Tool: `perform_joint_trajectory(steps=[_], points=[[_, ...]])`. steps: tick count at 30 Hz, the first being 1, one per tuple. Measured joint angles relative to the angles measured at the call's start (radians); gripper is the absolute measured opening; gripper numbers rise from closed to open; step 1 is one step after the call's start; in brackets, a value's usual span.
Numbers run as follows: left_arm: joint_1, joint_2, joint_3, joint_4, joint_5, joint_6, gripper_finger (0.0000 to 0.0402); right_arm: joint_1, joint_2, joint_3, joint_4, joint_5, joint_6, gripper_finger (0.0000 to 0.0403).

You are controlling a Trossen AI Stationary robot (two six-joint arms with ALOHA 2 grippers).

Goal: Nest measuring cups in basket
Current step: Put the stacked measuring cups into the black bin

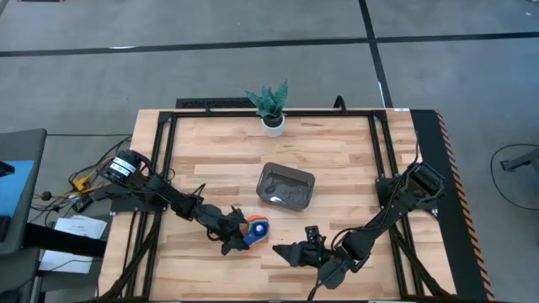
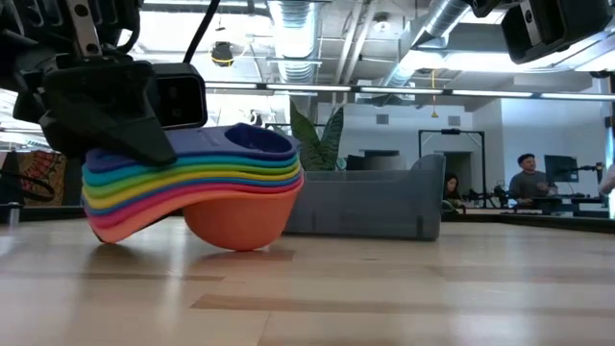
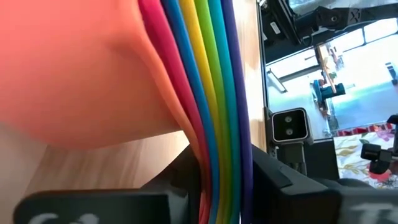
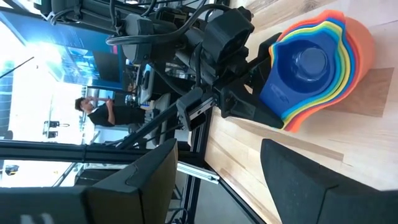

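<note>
Several measuring cups sit nested in one rainbow stack [image 1: 257, 229], orange cup lowest and dark blue on top [image 2: 240, 183], on the table near the front, on the near left of the basket. The dark grey basket [image 1: 286, 187] stands at mid-table and also shows in the low view [image 2: 384, 202]. My left gripper [image 1: 239, 232] is shut on the stack's handles. My right gripper [image 1: 290, 252] is open and empty, well above the table just right of the stack, which its wrist view [image 4: 311, 62] faces. My left gripper pinches the stacked handles [image 3: 214, 149] of the nested cups between its two fingers, one finger [image 2: 115, 120] on the top dark blue handle, the other on the orange underside. The fingers come about level from the table's left. The orange cup's bottom [image 2: 235, 245] rests on the table.
A white pot with a green plant [image 1: 271, 114] stands at the table's far edge. Black frame rails run along the left [image 1: 160, 168] and right [image 1: 383, 160] sides. People sit in the room beyond the table [image 2: 524, 178].
</note>
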Motion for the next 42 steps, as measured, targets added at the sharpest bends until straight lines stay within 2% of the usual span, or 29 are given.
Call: perform_joint_trajectory(steps=[8,15,19,25,28,33,37,42], points=[[0.002,0.0,0.0,0.015,-0.002,-0.015,0.0092,0.001,0.0,0.0,0.0,0.0,0.003,0.0255],[0.049,0.0,0.0,0.154,0.039,-0.068,0.0074,0.002,0.0,0.0,0.001,0.0,0.004,0.0255],[0.087,0.0,0.0,0.226,0.054,-0.108,0.0077,0.007,-0.017,0.0,-0.002,0.002,-0.005,0.0255],[0.133,0.0,0.008,0.298,0.046,-0.13,0.0078,0.031,-0.117,0.0,-0.062,0.094,-0.099,0.0255],[0.154,0.0,0.049,0.294,0.039,-0.128,0.0077,0.042,-0.188,0.0,-0.164,0.103,-0.118,0.0255],[0.19,0.0,0.16,0.186,0.037,-0.082,0.0084,0.041,-0.285,0.0,-0.325,0.101,-0.119,0.0255],[0.215,-0.001,0.226,0.106,-0.022,-0.058,0.0085,0.04,-0.333,0.0,-0.41,0.099,-0.121,0.0255],[0.266,-0.001,0.249,0.052,-0.083,-0.055,0.0085,0.048,-0.363,0.0,-0.483,0.094,-0.122,0.0255]])
